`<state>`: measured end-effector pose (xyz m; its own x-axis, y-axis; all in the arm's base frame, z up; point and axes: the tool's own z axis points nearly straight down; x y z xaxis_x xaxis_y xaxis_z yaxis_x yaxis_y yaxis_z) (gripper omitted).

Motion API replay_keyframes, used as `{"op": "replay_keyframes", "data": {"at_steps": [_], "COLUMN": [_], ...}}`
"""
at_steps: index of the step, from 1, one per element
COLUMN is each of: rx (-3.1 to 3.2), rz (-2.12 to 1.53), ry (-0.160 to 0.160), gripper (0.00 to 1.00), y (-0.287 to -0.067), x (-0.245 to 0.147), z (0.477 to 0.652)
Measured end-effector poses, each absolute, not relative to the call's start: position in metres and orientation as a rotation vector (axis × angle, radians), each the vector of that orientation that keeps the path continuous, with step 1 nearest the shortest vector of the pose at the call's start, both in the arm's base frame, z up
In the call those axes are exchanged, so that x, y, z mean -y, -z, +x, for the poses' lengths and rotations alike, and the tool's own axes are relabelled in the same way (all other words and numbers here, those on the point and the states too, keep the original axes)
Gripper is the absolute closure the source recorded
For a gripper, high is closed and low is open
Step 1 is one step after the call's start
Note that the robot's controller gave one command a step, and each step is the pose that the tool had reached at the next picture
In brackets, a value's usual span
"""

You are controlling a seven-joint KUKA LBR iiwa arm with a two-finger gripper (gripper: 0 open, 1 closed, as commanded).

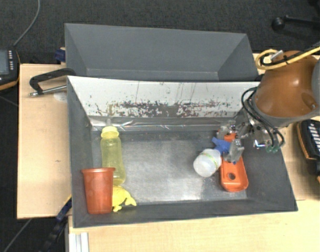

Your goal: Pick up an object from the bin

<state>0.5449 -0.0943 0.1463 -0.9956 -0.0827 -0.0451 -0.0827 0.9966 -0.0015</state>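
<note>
One thing I can't work out from where I'm standing is whether the fingers are open or closed. They're down in a clutter at about 4 o'clock in the grey bin, and nothing is clearly pinched between them.

Right under them, at their 6 o'clock, is a flat orange plastic piece with a round hole in its wide end. Its narrow top end looks to be touching the tips, or as near as makes no difference. If that's the target, I'd guess it's light and stiff, so it won't squash, but lying flat on the floor it gives little to get under. Pinching across the narrow end looks like the best bet.

At their 8 o'clock, just beside the orange piece, a small white bottle lies on its side. It's round and smooth, so I'd expect it to roll or squirt out of a sloppy grab. A little blue thing sits at 10 o'clock, too hidden to identify.

Well apart, at the bin's 9 o'clock, there's a pale yellow bottle. A red-orange cup stands at 8 o'clock with a small yellow toy touching it.
</note>
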Motion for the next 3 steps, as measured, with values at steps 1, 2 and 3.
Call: {"op": "replay_keyframes", "data": {"at_steps": [1, 2, 3], "rx": [-3.122, -3.099, -3.114], "rz": [-0.119, -0.133, -0.06], "ry": [-0.013, -0.004, -0.012], "gripper": [1.0, 1.0, 1.0], "y": [-0.157, -0.222, -0.29], "x": [0.093, 0.09, 0.092], "z": [0.539, 0.549, 0.555]}}
